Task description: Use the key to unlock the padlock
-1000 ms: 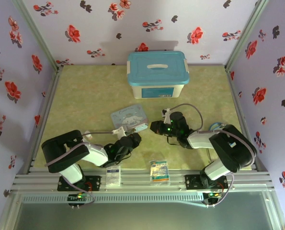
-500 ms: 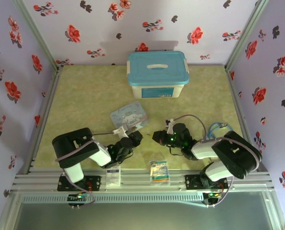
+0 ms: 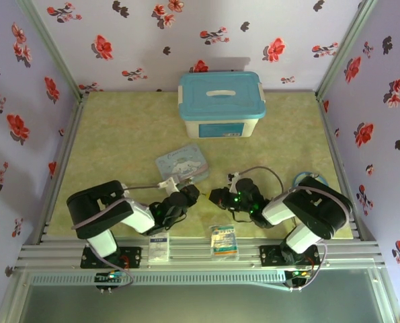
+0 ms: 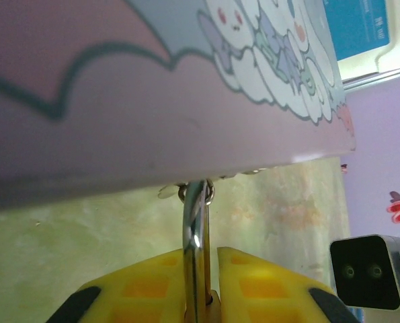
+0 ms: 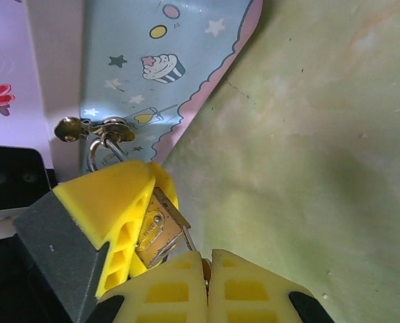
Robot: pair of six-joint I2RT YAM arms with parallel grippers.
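Yellow ribbed left fingers [image 4: 146, 286] pinch the blocky brass padlock [image 5: 156, 232], its steel shackle hooked through the glossy cartoon tin's [image 3: 181, 163] hasp, while right fingers [image 5: 247, 289] press together on the thin key [image 5: 188, 237], over a mottled green table [image 3: 119, 134] within floral walls [image 3: 186, 27].

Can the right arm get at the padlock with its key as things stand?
Likely yes. The right gripper, shut on the key, sits right at the brass padlock, which the left gripper holds at the tin's edge; nothing stands between them.
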